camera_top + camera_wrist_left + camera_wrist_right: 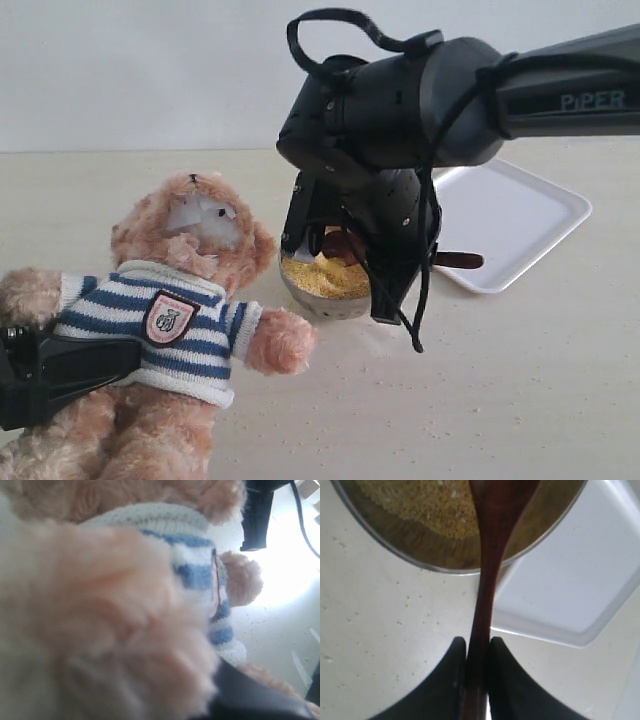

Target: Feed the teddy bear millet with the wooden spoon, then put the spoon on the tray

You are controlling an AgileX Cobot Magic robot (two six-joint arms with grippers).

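Right wrist view, right hand [477, 642] pinching glossy wooden spoon [487, 565], left hand [90, 365] clasping fluffy teddy bear [150, 300]

1. One teddy bear [170, 330] was there.
2. One wooden spoon [487, 605] was in view.
3. One steel bowl [312, 303] stood on the table, and it held a single heap of millet [318, 277].
4. One white tray [520, 215] lay there.
5. Two robot arms showed: the left arm [40, 375] and the right arm [450, 100].
6. There was one table [520, 400].
7. Loose grains [470, 345] were scattered over the table, too many and too small to count.
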